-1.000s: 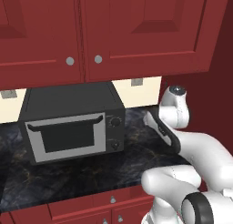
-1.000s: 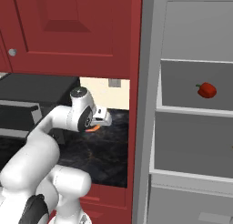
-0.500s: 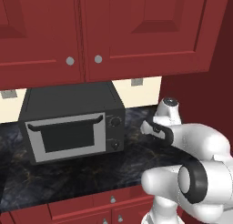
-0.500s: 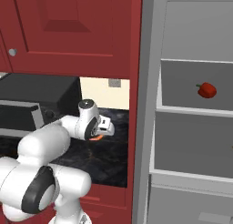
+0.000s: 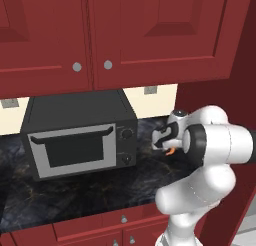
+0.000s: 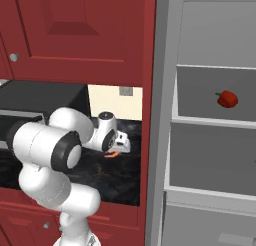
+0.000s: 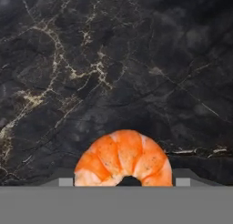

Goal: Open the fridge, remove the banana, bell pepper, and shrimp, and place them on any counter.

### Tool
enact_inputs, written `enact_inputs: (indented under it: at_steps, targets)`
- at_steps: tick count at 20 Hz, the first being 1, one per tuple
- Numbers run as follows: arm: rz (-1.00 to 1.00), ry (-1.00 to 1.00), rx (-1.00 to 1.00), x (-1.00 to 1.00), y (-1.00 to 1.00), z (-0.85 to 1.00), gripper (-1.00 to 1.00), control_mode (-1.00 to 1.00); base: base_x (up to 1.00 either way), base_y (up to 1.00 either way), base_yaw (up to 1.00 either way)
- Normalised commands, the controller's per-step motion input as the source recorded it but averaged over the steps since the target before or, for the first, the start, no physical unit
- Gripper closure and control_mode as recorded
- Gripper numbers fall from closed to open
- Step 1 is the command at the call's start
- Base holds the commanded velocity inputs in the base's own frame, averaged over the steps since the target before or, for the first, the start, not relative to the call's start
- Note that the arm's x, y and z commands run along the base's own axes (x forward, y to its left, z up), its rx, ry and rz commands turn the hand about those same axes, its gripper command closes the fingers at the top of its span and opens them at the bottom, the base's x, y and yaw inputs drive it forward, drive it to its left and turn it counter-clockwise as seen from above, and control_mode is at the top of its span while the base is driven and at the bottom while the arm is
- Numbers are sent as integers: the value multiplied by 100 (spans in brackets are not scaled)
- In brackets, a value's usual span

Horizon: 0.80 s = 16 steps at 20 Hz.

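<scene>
Above counter (image 7: 136, 59): claw (image 5: 164, 142) clamped on shrimp (image 7: 124, 158); bell pepper (image 6: 227, 98) on fridge (image 6: 200, 140) shelf.

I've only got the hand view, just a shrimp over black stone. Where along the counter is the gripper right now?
Observer: The gripper, with the shrimp in it, is low over the counter, just right of the black microwave.
Operator: Okay. What's still in the fridge?
Observer: The fridge stands open to the right of that counter, and the bell pepper sits on its upper shelf.
</scene>
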Motion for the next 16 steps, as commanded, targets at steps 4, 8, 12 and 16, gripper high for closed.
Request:
enact_inputs:
  at_steps: [4,8,12,16]
  targets:
    - [0,3,0,8,-1,-49,100,-100,0,0,0]
    - [0,0,0,0,0,-39,100,-100,0,0,0]
    - [0,-1,0,0,0,-28,-100,-100,0,0,0]
    - [0,-10,0,-26,0,0,-100,-100,0,0,0]
